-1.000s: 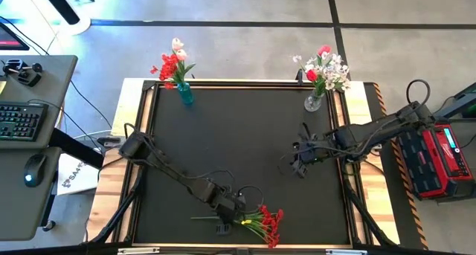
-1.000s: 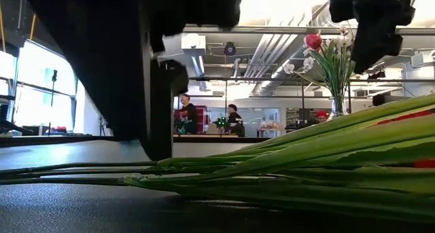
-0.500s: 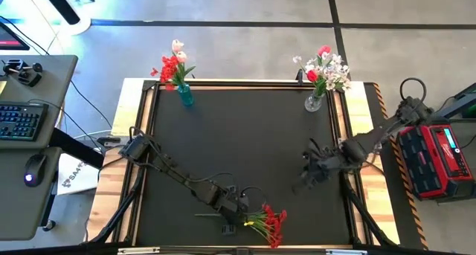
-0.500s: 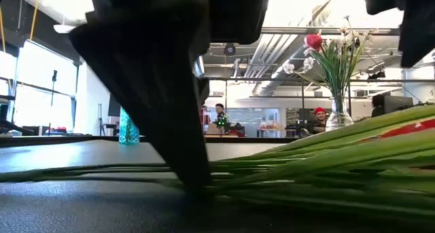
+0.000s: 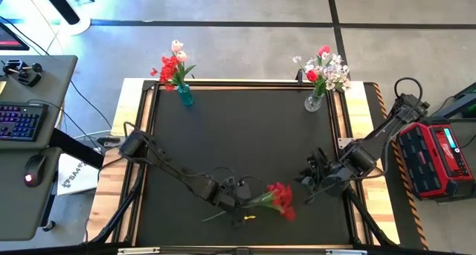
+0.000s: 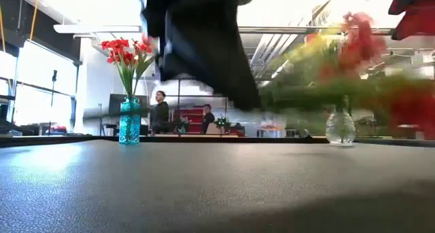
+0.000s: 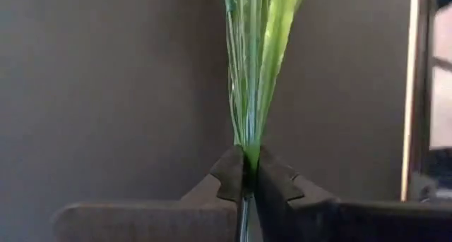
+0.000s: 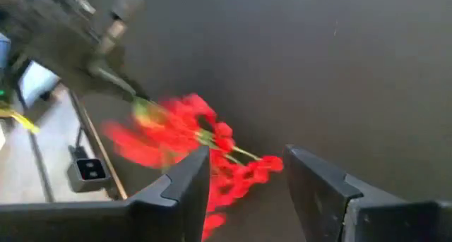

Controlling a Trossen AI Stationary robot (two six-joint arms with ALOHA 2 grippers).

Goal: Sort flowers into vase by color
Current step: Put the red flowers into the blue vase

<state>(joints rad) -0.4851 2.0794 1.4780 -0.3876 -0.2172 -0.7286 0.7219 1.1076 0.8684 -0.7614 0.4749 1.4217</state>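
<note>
A bunch of red flowers with thin green stems hangs just above the mat near the table's front edge; my left gripper is shut on its stems. In the low view the bunch shows blurred, above the table. My right gripper stands open just right of the blooms, which fill its wrist view ahead of the open fingers, with nothing between them. At the far left a teal vase holds red and pink-white flowers. At the far right a clear vase holds white sprays and a red rose. My left gripper pinches the bundle of green stems between its two fingers, partway along their length. The fingers slant down from the table's left and lie across the stems. The bunch is lifted clear of the mat, blooms toward the right and stem ends trailing left.
A raised wooden frame borders the black mat. A red case sits off the table's right side, and a desk with keyboard and mouse off its left. People stand in the room behind, in the low view.
My left gripper has shut on the stems and risen a little, turning as it went. The bunch, flat on the mat before, is now lifted clear, its blooms swung toward the far side. My right gripper has moved toward the near edge, closer to the blooms, staying open.
</note>
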